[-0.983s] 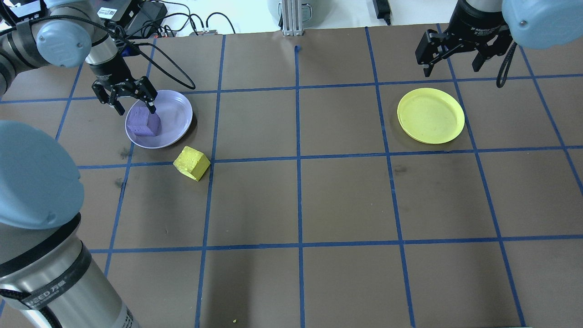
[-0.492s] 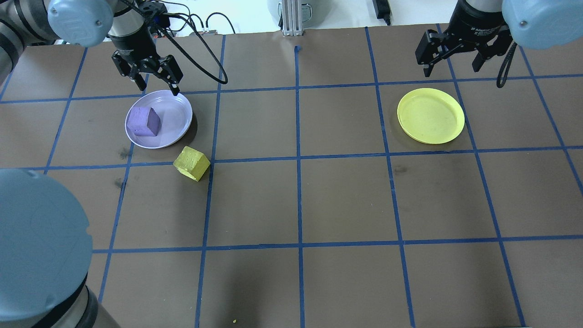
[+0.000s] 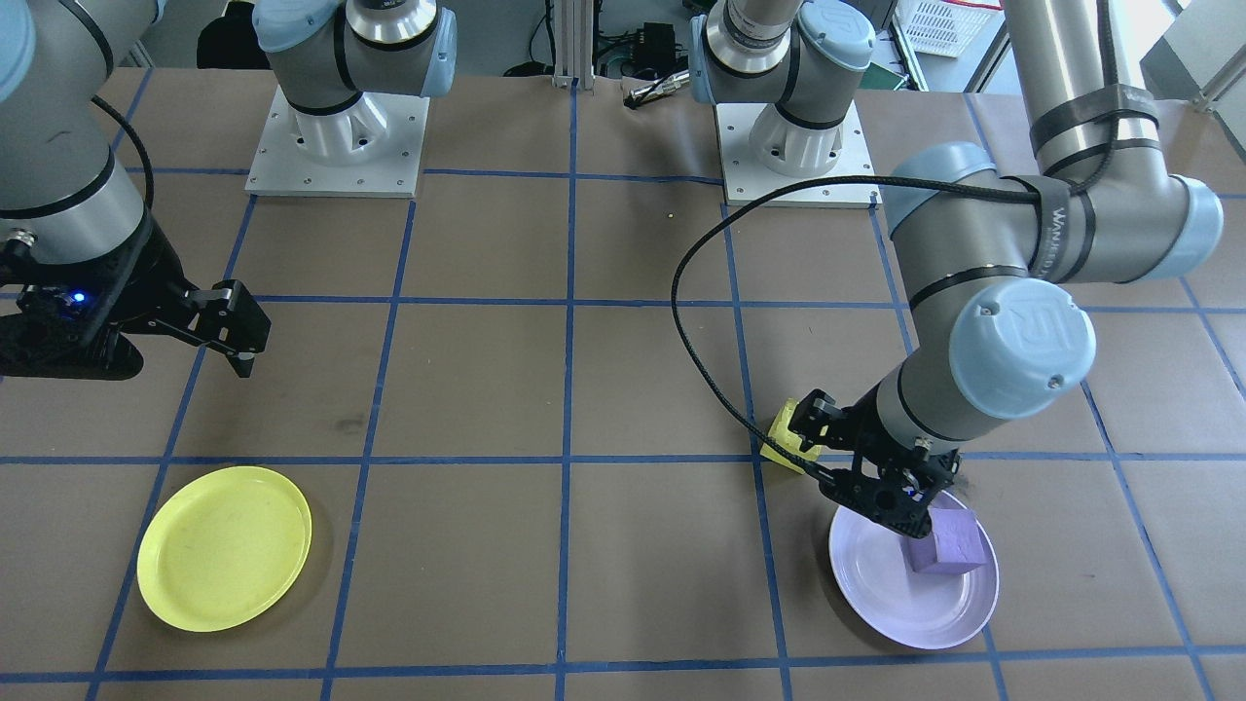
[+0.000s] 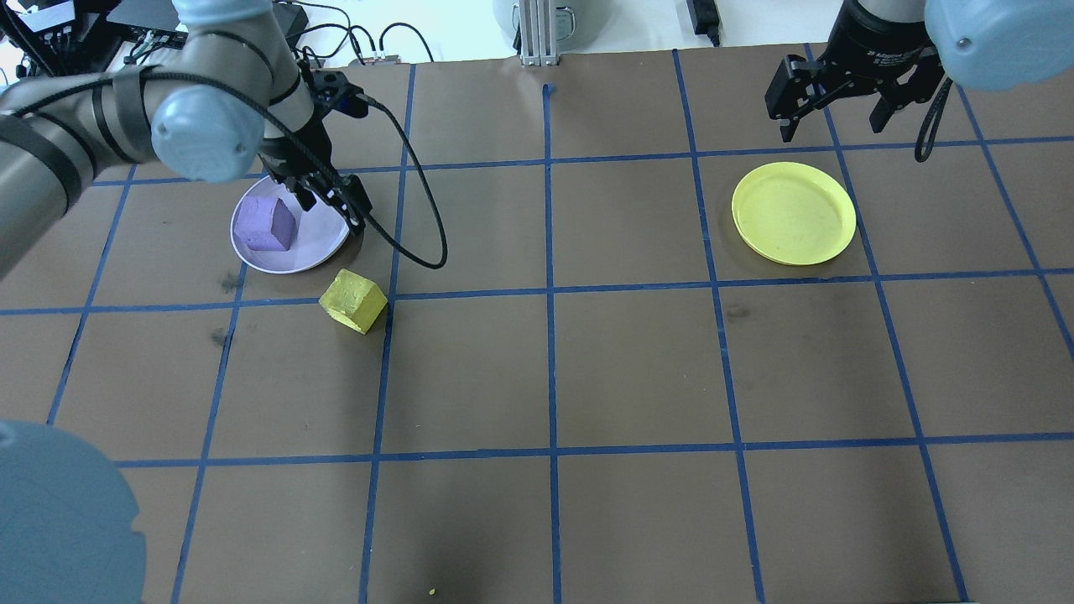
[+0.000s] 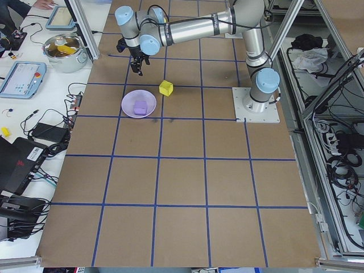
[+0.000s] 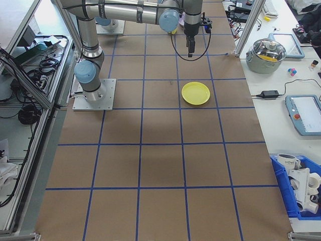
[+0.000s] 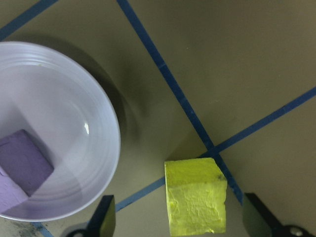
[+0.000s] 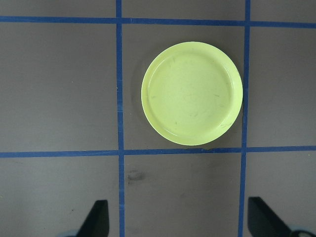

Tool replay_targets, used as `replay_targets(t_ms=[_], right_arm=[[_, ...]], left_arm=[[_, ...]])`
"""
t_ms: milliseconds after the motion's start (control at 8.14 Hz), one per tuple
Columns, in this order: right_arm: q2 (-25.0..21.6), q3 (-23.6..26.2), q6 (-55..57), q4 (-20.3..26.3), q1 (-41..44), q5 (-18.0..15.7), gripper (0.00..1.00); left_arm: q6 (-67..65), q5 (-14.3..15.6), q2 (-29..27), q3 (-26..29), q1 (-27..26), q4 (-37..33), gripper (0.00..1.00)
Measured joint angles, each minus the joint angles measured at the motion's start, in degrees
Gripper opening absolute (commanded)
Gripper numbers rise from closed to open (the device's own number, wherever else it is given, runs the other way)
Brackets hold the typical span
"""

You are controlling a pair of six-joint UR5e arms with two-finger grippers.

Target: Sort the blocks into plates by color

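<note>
Overhead exterior: purple block [image 4: 265, 225] in lavender plate [image 4: 323, 239]; yellow block [image 4: 353, 300] on table [image 4: 638, 369] at 5 o'clock from plate.

Left wrist-mounted: left pincer [image 7: 180, 229] wide, empty, above yellow block. Best to centre, lower straight, close gently.

Right wrist-mounted: right pincer [image 8: 180, 227] wide, empty; yellow plate [image 8: 192, 93] at 12 o'clock.

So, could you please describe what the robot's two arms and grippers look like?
Both arms are silver-grey metal tubes with pale blue round joint caps. The left arm has black straps, white lettering on its sleeve and a black cable looping to its wrist. The left gripper and right gripper are black, each with two fingers. A blue light glows by the right wrist, and a black cord loop hangs beside it.
</note>
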Motion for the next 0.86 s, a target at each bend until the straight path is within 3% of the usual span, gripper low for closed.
replay_targets(t_ms=[246,860], right_arm=[[0.02,0.00,-0.01,0.02,0.00,0.00,1.00],[0.17,0.00,-0.75,0.04,0.00,-0.26,1.00]], left_arm=[[2.10,-0.17,1.77,-8.49,0.66,5.86,1.00],[1.11,0.10,1.14,-11.17,0.78,7.03,1.00]])
